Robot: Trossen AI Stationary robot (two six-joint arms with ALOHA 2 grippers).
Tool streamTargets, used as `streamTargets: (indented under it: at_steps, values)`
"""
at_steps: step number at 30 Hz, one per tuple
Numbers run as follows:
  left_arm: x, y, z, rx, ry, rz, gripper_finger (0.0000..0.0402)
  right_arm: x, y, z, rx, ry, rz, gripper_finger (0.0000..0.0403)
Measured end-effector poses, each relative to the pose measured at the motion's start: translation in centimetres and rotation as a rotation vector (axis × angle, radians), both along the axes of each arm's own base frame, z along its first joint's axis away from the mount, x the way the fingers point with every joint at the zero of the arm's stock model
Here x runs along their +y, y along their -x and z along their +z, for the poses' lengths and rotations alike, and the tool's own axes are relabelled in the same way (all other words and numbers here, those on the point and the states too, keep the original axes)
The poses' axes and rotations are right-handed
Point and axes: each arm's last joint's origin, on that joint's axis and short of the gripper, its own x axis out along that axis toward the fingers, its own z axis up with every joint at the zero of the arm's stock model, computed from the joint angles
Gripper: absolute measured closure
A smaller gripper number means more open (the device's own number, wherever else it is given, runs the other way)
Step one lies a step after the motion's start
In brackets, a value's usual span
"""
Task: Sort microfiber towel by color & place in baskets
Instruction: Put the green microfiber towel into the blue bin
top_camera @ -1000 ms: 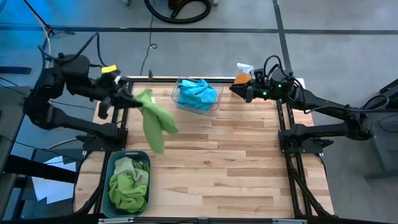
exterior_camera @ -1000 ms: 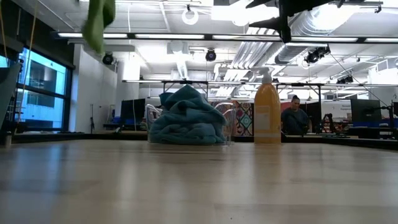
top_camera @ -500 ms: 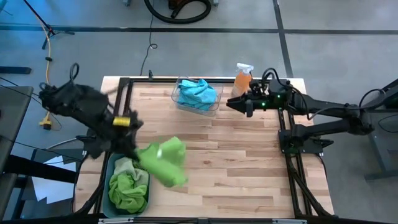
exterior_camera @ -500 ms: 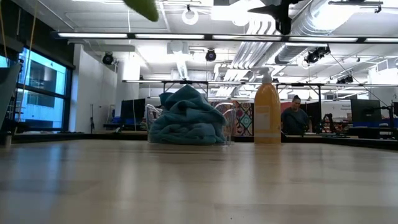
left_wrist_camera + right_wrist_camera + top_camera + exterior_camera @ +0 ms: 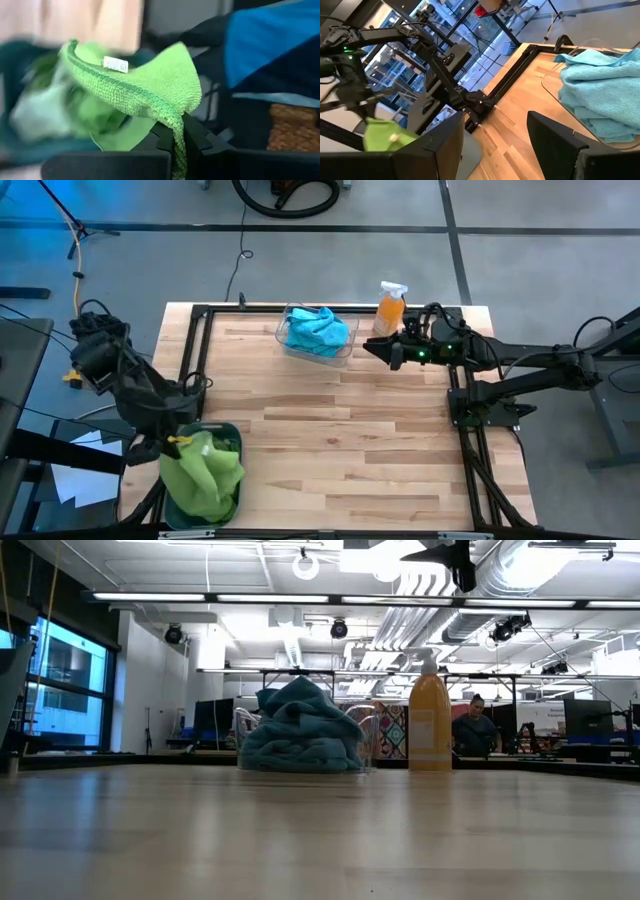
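My left gripper (image 5: 172,443) is at the table's near left corner, shut on a lime green towel (image 5: 207,476). The towel drapes over the teal-grey basket (image 5: 233,430), which holds more green cloth. Whether it rests on that pile I cannot tell. The clear basket (image 5: 345,348) stands at the far middle, filled with turquoise towels (image 5: 318,330), and also shows in the low view (image 5: 300,730). My right gripper (image 5: 372,348) hovers open, high up just right of the clear basket, with nothing between its fingers (image 5: 445,145). My left gripper pinches the green towel's stitched edge (image 5: 177,131) between its two fingers (image 5: 161,141). It comes slanting down from the table's left side. The rest of the towel (image 5: 135,90), with its white tag (image 5: 115,63), spreads out beyond the fingertips over the basket.
An orange spray bottle (image 5: 390,308) stands at the far edge, right of the clear basket and just behind my right gripper. The black frame rails (image 5: 200,350) run along the table's left and right sides. Bare wood (image 5: 350,440) fills the middle and near part.
My left gripper has swung from the table's far left toward the near left corner and tipped downward, still shut. The green towel went with it, first hanging over the table and now spread over the teal-grey basket. My right gripper has drifted a little toward the near edge.
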Motion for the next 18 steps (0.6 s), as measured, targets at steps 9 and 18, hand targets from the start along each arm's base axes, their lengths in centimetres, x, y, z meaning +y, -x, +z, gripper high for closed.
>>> streamTargets:
  at_steps: [9,18]
  values:
    - [0.2,1.8,-1.3,0.232,-0.057,0.036,0.0401,0.3,0.0,0.0,0.001,0.009,-0.017,0.0187]
    - [-1.6,-0.5,-2.7,0.141,-0.229,-0.023,0.0401,0.2,0.0,0.0,0.007,0.037,-0.044,0.0187]
